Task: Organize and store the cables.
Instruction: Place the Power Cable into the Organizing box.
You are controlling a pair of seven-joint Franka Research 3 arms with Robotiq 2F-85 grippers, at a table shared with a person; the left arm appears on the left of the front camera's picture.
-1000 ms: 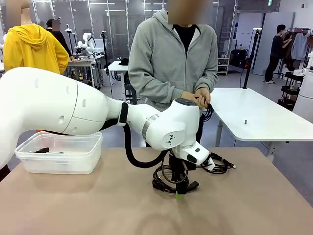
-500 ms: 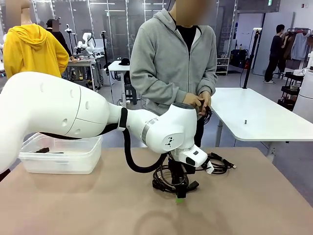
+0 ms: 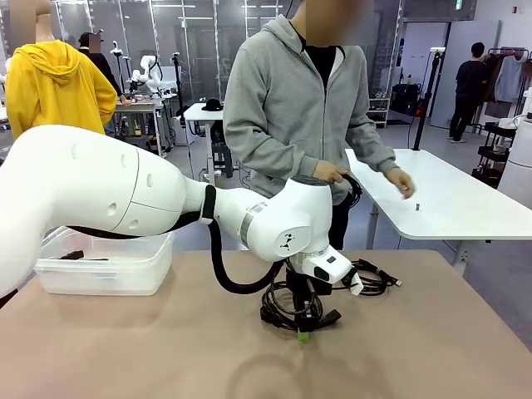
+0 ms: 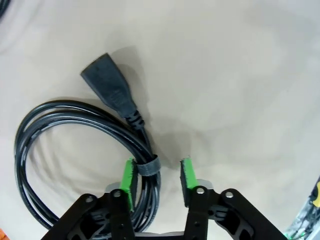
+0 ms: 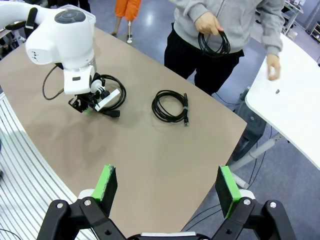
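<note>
Okay, three coiled black cables for sure, plus some dark cord in the bin. The first cable [image 4: 65, 106] lies flat on the tan table [image 3: 125, 349], low and central in the front view, right under the left gripper [image 4: 158, 165]. In the left wrist view its coil takes the left half of the frame. It has one chunky plug [image 4: 110, 87] pointing to the upper left and one grey strap [image 4: 147, 167] round the strands at lower centre. The left gripper's jaws are closing and straddle the bundle at the strap. One green pad touches the strands and the other is clear of them, with bare table between.

The second cable [image 5: 185, 107] lies on the same table just right of the first, untouched.

The third cable [image 3: 354, 189] hangs in one hand [image 3: 328, 173] of the person in the grey hoodie, upper centre. The person's other hand [image 3: 401, 181] is out over the white table [image 3: 449, 208] at right.

One clear plastic bin [image 3: 100, 270] sits at the left edge of the tan table with dark cord [image 3: 75, 255] inside, count unclear.

The right gripper [image 5: 166, 175] hangs high above the table, jaws wide apart and holding nothing.
</note>
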